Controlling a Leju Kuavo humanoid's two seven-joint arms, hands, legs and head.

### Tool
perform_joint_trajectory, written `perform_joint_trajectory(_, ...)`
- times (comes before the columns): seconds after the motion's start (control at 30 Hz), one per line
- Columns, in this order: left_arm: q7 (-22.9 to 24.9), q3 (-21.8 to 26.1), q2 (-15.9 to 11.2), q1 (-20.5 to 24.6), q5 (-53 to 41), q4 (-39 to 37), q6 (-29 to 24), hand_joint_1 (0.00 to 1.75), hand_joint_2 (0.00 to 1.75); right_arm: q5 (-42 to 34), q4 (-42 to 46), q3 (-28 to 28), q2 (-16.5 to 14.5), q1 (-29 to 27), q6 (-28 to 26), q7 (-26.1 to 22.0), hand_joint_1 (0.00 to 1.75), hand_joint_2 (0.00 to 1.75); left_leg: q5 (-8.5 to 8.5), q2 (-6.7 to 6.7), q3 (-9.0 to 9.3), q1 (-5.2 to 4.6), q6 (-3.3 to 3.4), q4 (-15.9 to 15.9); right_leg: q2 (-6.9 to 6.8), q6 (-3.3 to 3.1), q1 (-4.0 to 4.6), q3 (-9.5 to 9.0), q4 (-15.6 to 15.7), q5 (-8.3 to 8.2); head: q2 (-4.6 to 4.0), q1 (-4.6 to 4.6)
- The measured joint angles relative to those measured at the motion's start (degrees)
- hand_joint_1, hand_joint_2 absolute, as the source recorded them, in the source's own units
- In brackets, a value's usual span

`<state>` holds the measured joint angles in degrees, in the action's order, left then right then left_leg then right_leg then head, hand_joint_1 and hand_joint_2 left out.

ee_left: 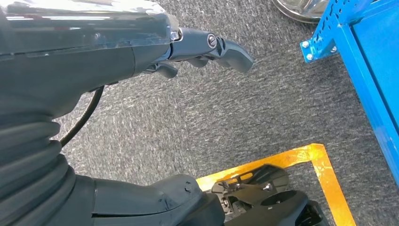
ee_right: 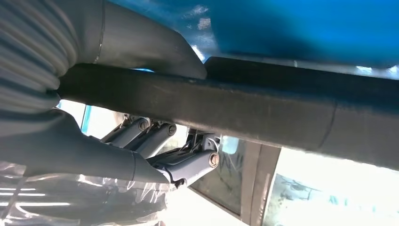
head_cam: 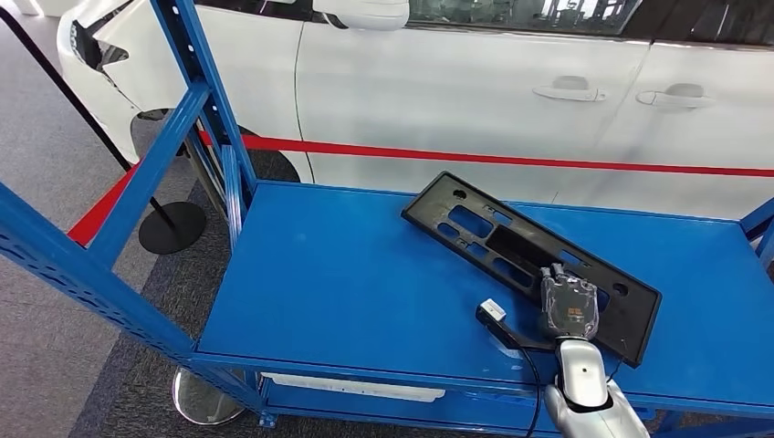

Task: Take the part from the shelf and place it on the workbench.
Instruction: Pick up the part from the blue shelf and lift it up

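Blue shelf deck (head_cam: 347,274) up front, white car (head_cam: 475,91) and red barrier tape (head_cam: 511,160) behind. Right hand (head_cam: 569,306), wrapped in clear plastic, clamped on the near long edge of the black part (head_cam: 511,246); thumb (ee_right: 141,47) over one face of the rim, fingers (ee_right: 188,162) curled against the other, seen close from the wrist. Part held slantwise above the deck, far end toward the car. Left hand (ee_left: 207,47) hanging low over grey carpet (ee_left: 226,108), fingers loosely bent, holding nothing. Yellow floor tape (ee_left: 324,174) and a blue shelf foot (ee_left: 324,40) nearby.
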<state>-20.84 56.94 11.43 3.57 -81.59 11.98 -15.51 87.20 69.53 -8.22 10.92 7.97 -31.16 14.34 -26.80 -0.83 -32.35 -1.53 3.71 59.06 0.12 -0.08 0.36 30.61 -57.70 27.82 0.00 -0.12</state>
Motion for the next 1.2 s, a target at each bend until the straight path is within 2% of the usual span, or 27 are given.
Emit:
perform_joint_trajectory(0.13,-0.3,0.0,0.0,0.0,0.1,0.0,-0.1,0.00,1.75,-7.6,4.3,0.1,0.0,-0.8,0.3,-3.7,1.75,1.75,0.01,0.02,-0.21,0.00,0.00,0.0,0.01,0.01,0.00,0.22,0.0,-0.01,0.00,0.00)
perform_joint_trajectory(0.33,-0.4,0.1,0.0,0.0,0.2,0.0,-0.1,0.00,1.75,-8.7,7.9,0.3,0.0,-1.0,0.6,-4.1,1.75,1.75,0.01,-0.03,-0.34,-0.01,0.01,0.0,-0.03,0.01,-0.01,0.34,0.0,-0.01,0.00,0.00)
perform_joint_trajectory(0.4,-0.5,0.1,0.0,0.0,0.3,0.0,-0.1,0.00,1.75,-11.2,8.6,0.3,0.0,-1.1,0.6,-5.4,1.75,1.75,0.01,-0.03,-0.40,-0.01,0.01,0.0,-0.02,0.01,-0.01,0.39,0.0,-0.01,0.00,0.00)
perform_joint_trajectory(0.47,-0.7,0.3,0.0,0.0,0.7,0.0,-0.1,0.00,1.75,-21.0,9.9,0.3,0.0,-0.9,1.4,-9.8,1.75,1.75,0.01,-0.02,-0.49,-0.01,0.01,0.0,-0.02,0.02,-0.01,0.46,0.0,-0.01,0.00,0.01)
perform_joint_trajectory(0.57,-1.4,0.8,0.0,0.0,1.8,0.0,-0.1,0.00,1.75,-45.8,14.9,0.3,0.6,1.1,6.1,-18.6,1.75,1.75,0.01,0.11,-0.51,0.00,0.01,0.0,0.12,0.03,-0.01,0.53,-0.1,-0.02,0.00,-0.01)
perform_joint_trajectory(0.6,-1.5,1.1,-0.1,0.0,2.2,0.0,-0.2,0.00,1.75,-53.6,17.1,0.3,1.0,2.1,7.7,-20.5,1.75,1.75,0.01,0.15,-0.48,-0.01,0.01,0.0,0.15,0.03,-0.01,0.53,-0.1,-0.02,0.00,-0.01)
perform_joint_trajectory(0.67,-1.6,1.6,-0.1,-0.1,2.7,0.0,-0.3,0.00,1.75,-64.3,21.7,0.3,2.1,3.6,9.9,-22.8,1.75,1.75,0.02,0.09,-0.45,-0.03,0.01,0.0,0.07,0.03,-0.02,0.52,-0.1,-0.02,0.00,0.00)
perform_joint_trajectory(0.93,-2.4,2.8,-0.3,-0.3,4.3,0.0,-1.0,0.00,1.75,-83.1,34.1,0.3,6.8,3.9,16.0,-27.7,1.75,1.75,0.02,-0.07,-0.55,-0.04,0.01,0.0,-0.06,0.02,-0.03,0.55,-0.1,-0.01,0.00,0.00)
perform_joint_trajectory(1.1,-4.9,3.4,-0.3,-0.2,4.8,0.0,-1.0,0.00,1.75,-100.6,37.2,0.1,8.0,3.9,26.0,-30.0,1.75,1.75,0.01,-0.08,-0.57,-0.04,0.01,0.0,-0.06,0.02,-0.02,0.58,-0.1,-0.01,0.00,0.00)
perform_joint_trajectory(1.2,-5.5,3.5,-0.3,-0.2,4.8,0.0,-1.3,0.00,1.75,-105.2,38.3,-0.4,8.0,3.9,28.9,-30.8,1.75,1.75,0.01,-0.08,-0.56,-0.03,0.01,0.0,-0.07,0.02,-0.02,0.57,-0.1,-0.01,0.00,-0.01)
